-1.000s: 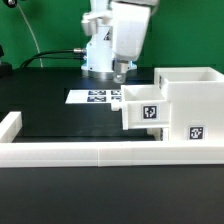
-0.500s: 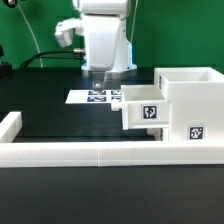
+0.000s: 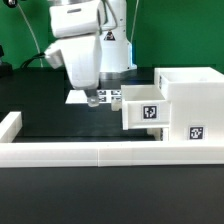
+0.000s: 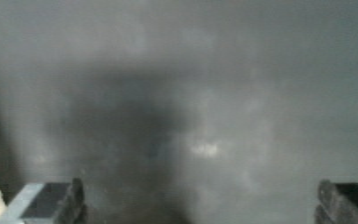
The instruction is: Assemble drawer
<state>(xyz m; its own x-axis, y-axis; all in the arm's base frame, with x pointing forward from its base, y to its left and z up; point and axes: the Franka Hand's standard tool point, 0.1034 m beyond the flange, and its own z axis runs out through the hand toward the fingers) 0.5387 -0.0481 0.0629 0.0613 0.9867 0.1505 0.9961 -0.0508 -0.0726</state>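
The white drawer housing (image 3: 188, 108) stands at the exterior view's right with a black-and-white tag on its front. A small tagged tray (image 3: 142, 108) sticks out of its left side, partly pushed in. My gripper (image 3: 93, 99) hangs over the black table to the left of the tray, apart from it. In the wrist view its two fingertips (image 4: 51, 203) stand wide apart with only blurred grey table surface between them; the gripper (image 4: 201, 205) is open and empty. No drawer part shows in the wrist view.
The long low white border rail (image 3: 70, 152) runs along the front and turns up at the exterior view's left (image 3: 10, 126). The marker board (image 3: 96, 97) lies flat behind my gripper. Black table (image 3: 60, 120) stretches left of the tray.
My arm has swung toward the exterior view's left and lowered, away from above the tray. The tray and housing have not moved.
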